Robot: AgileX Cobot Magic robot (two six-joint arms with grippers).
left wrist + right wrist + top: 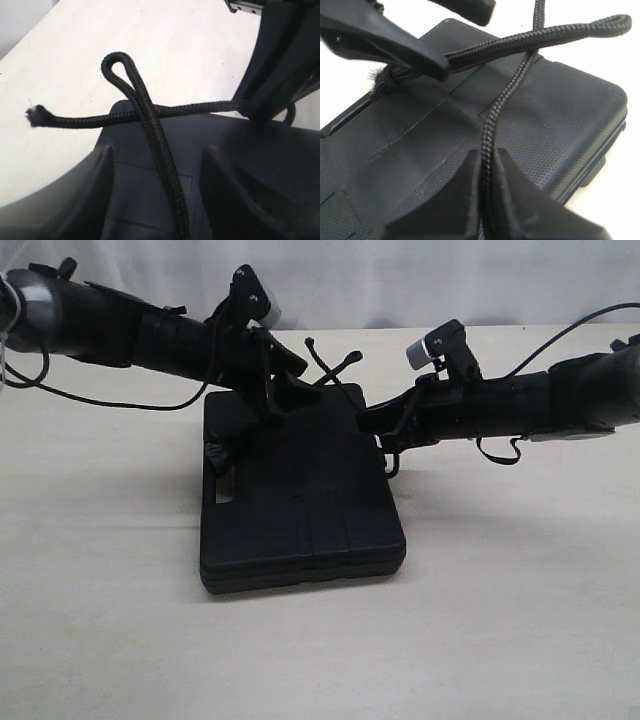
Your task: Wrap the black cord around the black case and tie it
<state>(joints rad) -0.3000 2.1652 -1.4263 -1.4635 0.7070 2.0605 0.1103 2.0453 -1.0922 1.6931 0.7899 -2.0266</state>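
Pinching the black cord (492, 120) between the closed fingers of my right gripper (487, 156), I hold one strand straight across the lid of the black case (300, 500). The case lies flat on the pale table (500, 620), mid-scene in the exterior view, with its handle slot toward 9 o'clock. My right gripper comes in at the case's 2 o'clock corner, and my left gripper (283, 390) hangs over the lid at about 11 o'clock. The left gripper's fingers stand wide apart. In the left wrist view a strand runs between them, clear of both as far as I can see. Past them the cord folds into a tight loop (117, 62), and a second strand crosses it, ending in a frayed tip (37, 116). At the case's 12 to 1 o'clock edge, the crossed strands rise above the lid.
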